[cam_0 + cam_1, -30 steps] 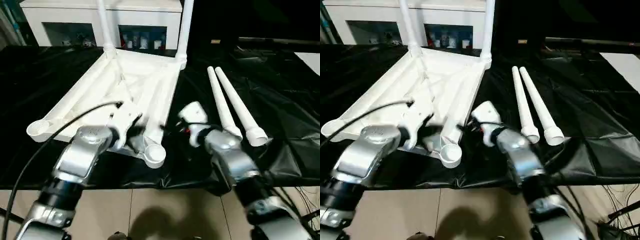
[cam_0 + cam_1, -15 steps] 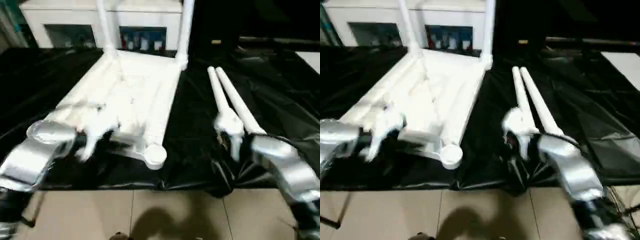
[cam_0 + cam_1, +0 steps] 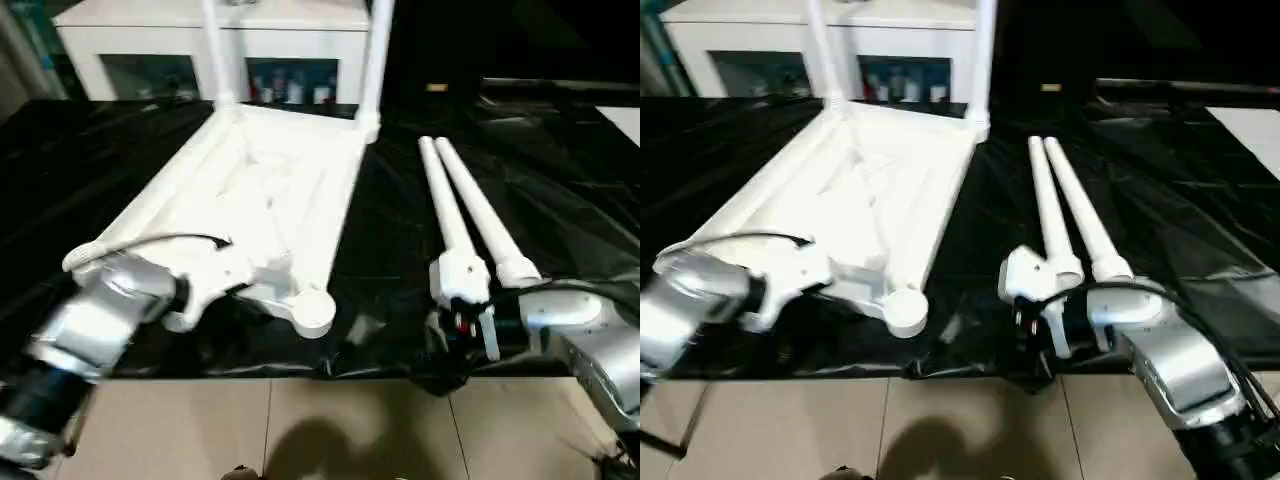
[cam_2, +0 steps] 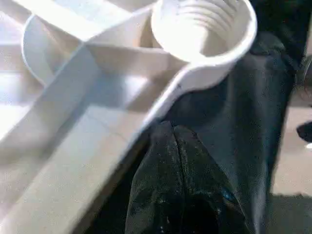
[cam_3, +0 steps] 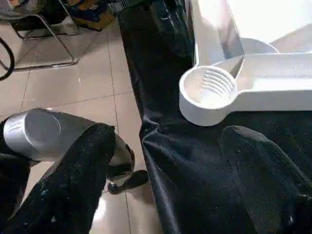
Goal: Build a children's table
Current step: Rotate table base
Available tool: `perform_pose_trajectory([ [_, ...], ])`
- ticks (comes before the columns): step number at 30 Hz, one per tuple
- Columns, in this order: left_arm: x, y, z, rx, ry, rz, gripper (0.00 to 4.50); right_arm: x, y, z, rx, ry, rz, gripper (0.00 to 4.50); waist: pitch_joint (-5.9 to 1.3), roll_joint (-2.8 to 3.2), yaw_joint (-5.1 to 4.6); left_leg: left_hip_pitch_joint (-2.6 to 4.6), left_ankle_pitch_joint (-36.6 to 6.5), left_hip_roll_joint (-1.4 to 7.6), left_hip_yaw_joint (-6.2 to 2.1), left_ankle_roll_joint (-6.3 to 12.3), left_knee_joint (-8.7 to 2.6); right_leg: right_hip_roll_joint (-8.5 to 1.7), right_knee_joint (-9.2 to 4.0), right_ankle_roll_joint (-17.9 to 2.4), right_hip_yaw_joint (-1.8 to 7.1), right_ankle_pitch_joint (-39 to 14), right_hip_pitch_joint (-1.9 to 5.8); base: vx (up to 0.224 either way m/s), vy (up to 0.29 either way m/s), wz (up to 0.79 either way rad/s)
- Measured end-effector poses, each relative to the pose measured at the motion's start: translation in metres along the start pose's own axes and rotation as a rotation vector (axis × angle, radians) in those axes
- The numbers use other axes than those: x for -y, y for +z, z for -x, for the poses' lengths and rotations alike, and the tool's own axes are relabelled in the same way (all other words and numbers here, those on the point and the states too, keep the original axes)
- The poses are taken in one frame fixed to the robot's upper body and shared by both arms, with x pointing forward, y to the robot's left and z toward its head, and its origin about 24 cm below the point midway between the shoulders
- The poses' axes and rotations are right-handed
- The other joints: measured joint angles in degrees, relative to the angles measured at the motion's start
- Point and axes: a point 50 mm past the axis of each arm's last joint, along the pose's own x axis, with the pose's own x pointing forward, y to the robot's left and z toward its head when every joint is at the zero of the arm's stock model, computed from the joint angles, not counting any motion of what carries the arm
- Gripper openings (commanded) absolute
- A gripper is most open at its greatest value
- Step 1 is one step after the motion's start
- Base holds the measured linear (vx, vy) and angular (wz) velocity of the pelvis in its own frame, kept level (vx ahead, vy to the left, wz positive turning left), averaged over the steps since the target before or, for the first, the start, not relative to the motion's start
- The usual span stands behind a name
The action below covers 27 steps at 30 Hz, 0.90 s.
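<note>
Tabletop [image 3: 262, 205] lies upside down on the black sheet [image 3: 560, 190] toward ten o'clock, two legs [image 3: 372, 60] already standing in its far sockets, the near socket [image 3: 312, 312] empty, and two loose legs [image 3: 470, 215] lying at two o'clock. The left gripper [image 4: 178, 161] has its fingers pressed together on nothing beside the tabletop's near rim, while the right gripper [image 5: 161, 161] is spread wide and empty, near the loose legs' ends. I judge the main risks are that the round legs roll apart if the open fingers close off-centre, and that the unheld tabletop slides on the slick sheet when a leg is pushed into that threaded socket.
</note>
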Motion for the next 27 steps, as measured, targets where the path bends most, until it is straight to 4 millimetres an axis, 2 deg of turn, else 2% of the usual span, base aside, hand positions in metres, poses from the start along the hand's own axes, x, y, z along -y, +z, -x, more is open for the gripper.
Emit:
perform_pose_trajectory([
  [9, -0.003, 0.016, -0.04, 0.132, 0.06, 0.034, 0.05, -0.002, 0.002, 0.002, -0.018, -0.016, 0.002, 3.78, -0.07, 0.13, 0.68, -0.04, 0.0, -0.01, 0.02, 0.01, 0.12, -0.06, 0.0, 0.0, 0.0, 0.0, 0.06, 0.0, 0.0, 0.0],
  [16, -0.011, 0.032, -0.072, 0.201, 0.196, 0.045, 0.05, -0.004, -0.001, 0.002, -0.02, -0.068, 0.001, 3.78, -0.12, 0.22, 0.63, -0.09, 0.0, -0.02, -0.01, 0.01, 0.21, -0.05, -0.03, 0.2, 0.0, 0.2, 0.05, 0.0, 0.0, 0.0],
  [21, -0.025, 0.032, -0.069, 0.236, 0.342, 0.04, 0.05, -0.004, 0.0, 0.005, 0.024, -0.153, -0.009, 3.78, -0.14, 0.25, -0.15, -0.09, 0.0, -0.03, -0.09, 0.01, 0.2, 0.01, -0.03, 0.3, -0.05, 0.3, -0.01, 0.0, 0.0, 0.0],
  [24, -0.031, 0.051, -0.051, 0.46, 0.449, 0.104, 0.05, -0.003, 0.006, 0.003, 0.145, -0.273, -0.045, 3.78, -0.16, 0.31, -0.08, -0.22, 0.0, 0.0, -0.1, 0.01, 0.2, 0.0, -0.07, 0.3, -0.08, 0.3, -0.14, 0.0, 0.0, 0.0],
  [25, -0.028, 0.064, -0.042, 0.573, 0.483, 0.12, 0.05, -0.002, 0.007, 0.003, 0.18, -0.323, -0.063, 3.78, -0.22, 0.39, -0.03, -0.24, 0.0, 0.02, -0.09, 0.01, 0.23, -0.02, -0.13, 0.3, -0.07, 0.3, -0.12, 0.0, 0.0, 0.0],
  [27, -0.021, 0.07, -0.033, 0.689, 0.539, 0.18, 0.05, 0.0, 0.008, 0.003, 0.233, -0.413, -0.097, 3.78, -0.39, 0.61, -0.09, -0.28, 0.0, 0.02, -0.05, 0.05, 0.24, -0.04, -0.33, 0.3, -0.04, 0.3, -0.09, 0.0, 0.0, 0.0],
])
